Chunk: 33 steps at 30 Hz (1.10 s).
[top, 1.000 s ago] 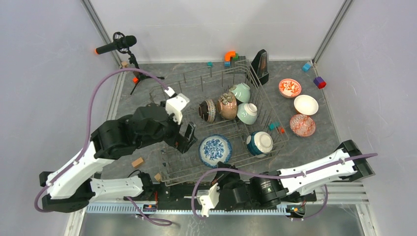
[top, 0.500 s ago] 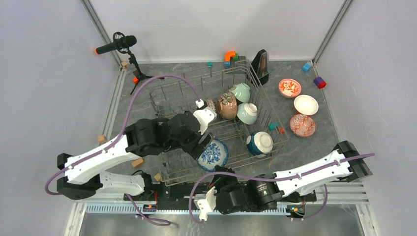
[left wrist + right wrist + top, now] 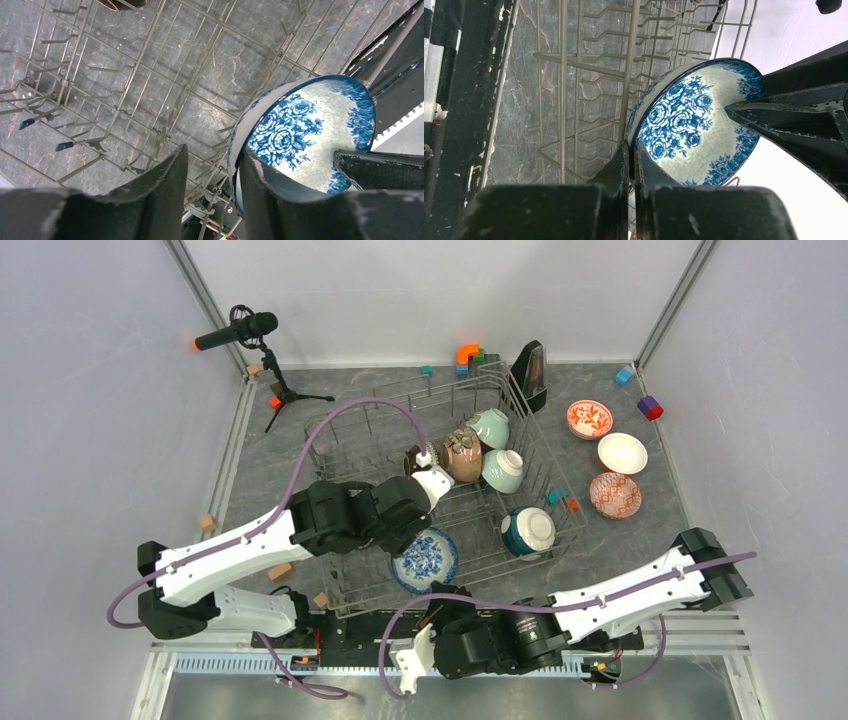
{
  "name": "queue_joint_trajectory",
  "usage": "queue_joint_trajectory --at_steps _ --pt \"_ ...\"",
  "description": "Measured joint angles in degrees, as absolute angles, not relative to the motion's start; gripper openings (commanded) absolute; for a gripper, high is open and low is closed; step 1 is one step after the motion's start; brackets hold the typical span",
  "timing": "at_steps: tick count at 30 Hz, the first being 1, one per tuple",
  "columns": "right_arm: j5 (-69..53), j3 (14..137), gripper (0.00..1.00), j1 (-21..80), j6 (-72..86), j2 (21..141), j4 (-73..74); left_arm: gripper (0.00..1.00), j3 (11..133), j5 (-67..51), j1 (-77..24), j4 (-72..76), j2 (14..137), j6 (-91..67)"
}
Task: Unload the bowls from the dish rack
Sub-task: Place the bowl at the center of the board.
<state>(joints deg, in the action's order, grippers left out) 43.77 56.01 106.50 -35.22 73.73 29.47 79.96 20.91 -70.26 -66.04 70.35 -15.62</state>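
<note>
The blue-white bowl [image 3: 428, 558] is held tilted by my right gripper over the near side of the dish rack [image 3: 330, 435]. My left gripper [image 3: 214, 150] straddles its rim, jaws part open: one finger [image 3: 265, 195] lies against the flowered inside, the other [image 3: 160, 190] stands off the outer wall. My right gripper [image 3: 631, 146] is shut just outside the rack's near edge, tips gripping the bowl's rim. Tan [image 3: 462, 453], mint [image 3: 490, 427], pale green [image 3: 503, 470] and teal [image 3: 528, 531] bowls sit in the rack. Red-floral [image 3: 589, 419], white [image 3: 622, 453] and red-lattice [image 3: 615, 494] bowls sit on the table to the right.
A microphone on a tripod [image 3: 240, 332] stands at the back left and a black wedge-shaped object [image 3: 531, 365] behind the rack. Small coloured blocks [image 3: 468, 355] [image 3: 650, 407] and wooden blocks [image 3: 280, 570] lie around. A purple cable [image 3: 360, 405] arcs over the rack.
My left arm swung right and down into the rack, its jaws narrowing around the blue-white bowl's rim. The bowl stayed tilted in my right gripper and moved slightly nearer. The right gripper stayed shut.
</note>
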Motion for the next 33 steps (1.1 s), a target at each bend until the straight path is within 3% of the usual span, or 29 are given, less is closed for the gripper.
queue_joint_trajectory --at_steps 9,14,16,18,22,28,29,30,33 --pt "44.4 56.0 0.00 106.5 -35.2 74.9 29.1 0.26 79.5 19.9 -70.7 -66.2 71.3 -15.6" --pt "44.9 56.0 0.00 106.5 -35.1 75.2 29.0 0.02 79.5 19.2 -71.0 -66.2 72.0 -15.7" --pt "45.2 56.0 0.00 106.5 -35.0 75.3 29.1 0.02 79.5 19.3 -71.1 -66.7 72.4 -15.6" --pt "45.6 56.0 0.09 106.5 -34.8 75.6 29.1 0.02 79.5 19.4 -71.1 -66.6 72.4 -15.6" --pt "46.1 56.2 0.43 106.5 -33.6 76.3 29.3 0.02 79.5 19.4 -71.1 -66.6 72.4 -15.6" --pt "45.2 57.8 0.72 107.1 -30.9 77.7 30.7 0.02 79.2 19.3 -70.8 -66.0 72.2 -15.6" --pt "44.8 58.3 0.79 107.2 -30.2 77.8 31.1 0.02 79.2 19.3 -70.8 -65.9 72.0 -15.7" --pt "44.5 59.2 0.98 107.2 -29.6 78.0 31.8 0.02 79.1 19.4 -70.8 -65.8 71.8 -15.7" --pt "43.2 62.0 0.98 107.8 -27.3 78.4 32.8 0.02 78.5 19.7 -70.8 -65.5 70.5 -16.0"
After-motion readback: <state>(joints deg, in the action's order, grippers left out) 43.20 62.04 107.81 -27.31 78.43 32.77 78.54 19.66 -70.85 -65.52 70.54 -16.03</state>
